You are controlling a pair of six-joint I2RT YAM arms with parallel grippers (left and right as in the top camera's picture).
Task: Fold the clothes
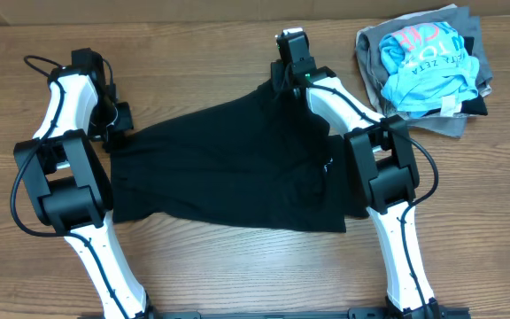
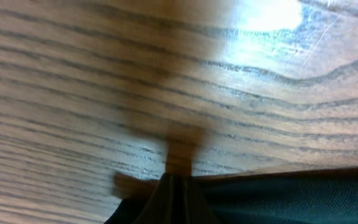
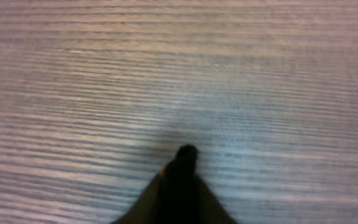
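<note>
Black shirt [image 1: 228,168]: lay spread as a rough, slanted sheet on the wooden table [image 1: 237,275], mostly flat, with soft creases through its middle and an upper edge rising from its left corner to its far right corner. Was pinched at that left corner by the left gripper [image 1: 119,126], with fingers [image 2: 161,202] closed tip to tip in the left wrist view, low over the wood, the shirt's dark edge running off from them along the bottom of that view. Was caught at its far right corner by the right gripper [image 1: 282,81], seen drawn together in the right wrist view, with a dark nub at the tip that appeared to be shirt cloth, though too blurred there to say more. Lay partly hidden on its right side beneath the right arm [image 1: 374,164], which crossed above the cloth. Had the left arm [image 1: 65,168] just beside its left edge, off the fabric. Shared the table with a heap of other clothes well beyond its far right corner: a crumpled light blue shirt [image 1: 428,66] with pink lettering on top, grey garments [image 1: 454,120] underneath, and something dark at the heap's outer edge. Kept clear of that heap, with bare wood between the two.
</note>
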